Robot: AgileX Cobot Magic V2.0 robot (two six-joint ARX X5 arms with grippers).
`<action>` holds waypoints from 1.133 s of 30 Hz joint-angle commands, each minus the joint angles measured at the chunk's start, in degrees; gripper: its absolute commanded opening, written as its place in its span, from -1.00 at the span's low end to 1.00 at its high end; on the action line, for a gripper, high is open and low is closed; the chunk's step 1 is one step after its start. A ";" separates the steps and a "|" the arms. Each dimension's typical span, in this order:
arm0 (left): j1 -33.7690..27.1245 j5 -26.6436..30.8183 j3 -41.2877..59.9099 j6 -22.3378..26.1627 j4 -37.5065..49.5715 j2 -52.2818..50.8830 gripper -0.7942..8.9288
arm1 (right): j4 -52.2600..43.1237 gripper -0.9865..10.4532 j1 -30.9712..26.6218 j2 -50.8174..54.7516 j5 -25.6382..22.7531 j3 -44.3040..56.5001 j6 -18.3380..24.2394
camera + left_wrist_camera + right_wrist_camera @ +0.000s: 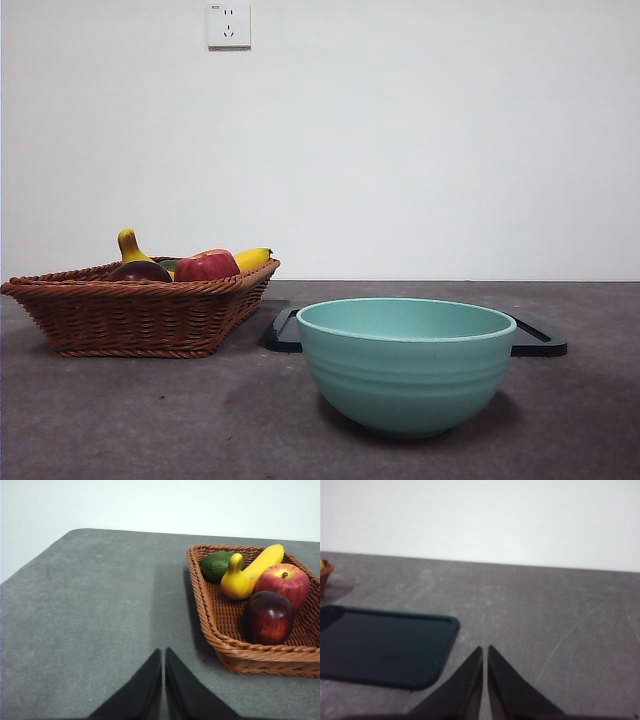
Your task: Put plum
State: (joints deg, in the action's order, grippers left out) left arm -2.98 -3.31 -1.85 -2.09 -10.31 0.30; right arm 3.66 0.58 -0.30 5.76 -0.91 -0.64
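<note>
Plum-bearing wicker basket [260, 655] sits by the table's [100, 620] left edge, apart from the teal bowl [405, 365] but close to the dark tray [380, 647]. The plum [268, 617] lies at the basket's near rim, touching the red apple [284, 582]. Left gripper [163, 655], jaws pressed together and empty, is the nearer; right gripper [485, 652], likewise closed and empty, waits beside the tray.

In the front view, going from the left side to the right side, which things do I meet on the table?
Wicker basket holding the fruit: plum, then red apple, then banana → teal bowl → right end of the dark tray behind the bowl.
</note>
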 commanded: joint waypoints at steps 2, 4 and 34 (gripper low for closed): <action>-0.15 -0.09 1.18 -0.09 -0.42 -0.11 -0.82 | 2.97 -0.82 -0.09 0.09 -0.26 0.31 -1.79; -0.15 -0.09 1.18 -0.07 -0.42 -0.11 -0.82 | 5.38 -0.82 -0.09 0.09 -0.28 0.31 -1.92; -0.15 -0.09 1.18 -0.07 -0.42 -0.11 -0.82 | 5.35 -0.82 -0.07 0.09 -0.24 0.26 -2.10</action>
State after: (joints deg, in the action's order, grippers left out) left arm -2.98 -3.31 -1.85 -2.09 -10.31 0.30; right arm 9.39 0.58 -0.34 5.69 -0.95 -1.96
